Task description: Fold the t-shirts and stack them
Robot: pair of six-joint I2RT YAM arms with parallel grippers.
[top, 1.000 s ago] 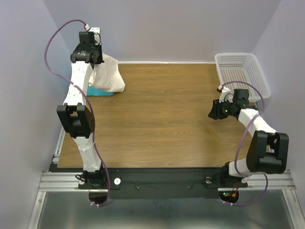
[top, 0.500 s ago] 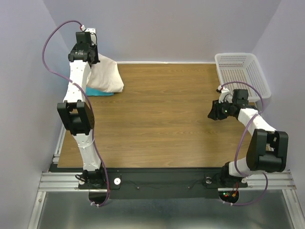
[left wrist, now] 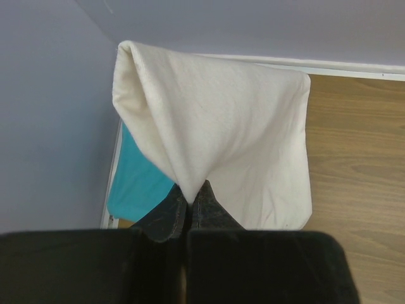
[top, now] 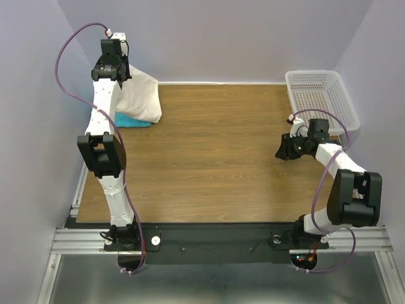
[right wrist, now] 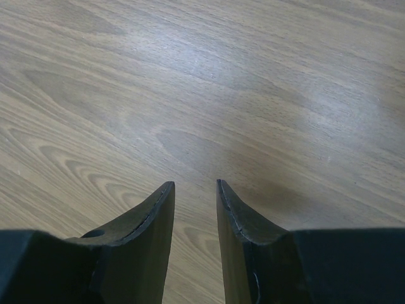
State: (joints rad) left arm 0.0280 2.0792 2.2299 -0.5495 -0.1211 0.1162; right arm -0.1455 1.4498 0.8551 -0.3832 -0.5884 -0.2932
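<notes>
the left gripper (left wrist: 190, 195) is clenched on a bunched point of the cream shirt (left wrist: 221, 120), jaws pressed together with the cloth pinched at their tips. from that pinch the shirt fans out ahead of the tool in a broad doubled sheet, with a rolled fold along the side to the gripper's left and its far edge near the wall (left wrist: 50, 95). the blue shirt (left wrist: 136, 180) lies just left of the tips and under the cream one, flat on the table (left wrist: 361, 158), with only a strip showing beside the wall. in the top view the gripper is raised over this pile.

the right gripper (right wrist: 193, 185) is released, its jaws parted with nothing between them and bare wood ahead and beneath. the basket (top: 319, 95) stands behind it and off to one side, not touching. both shirts are well apart from this gripper, across the table ahead of it.
</notes>
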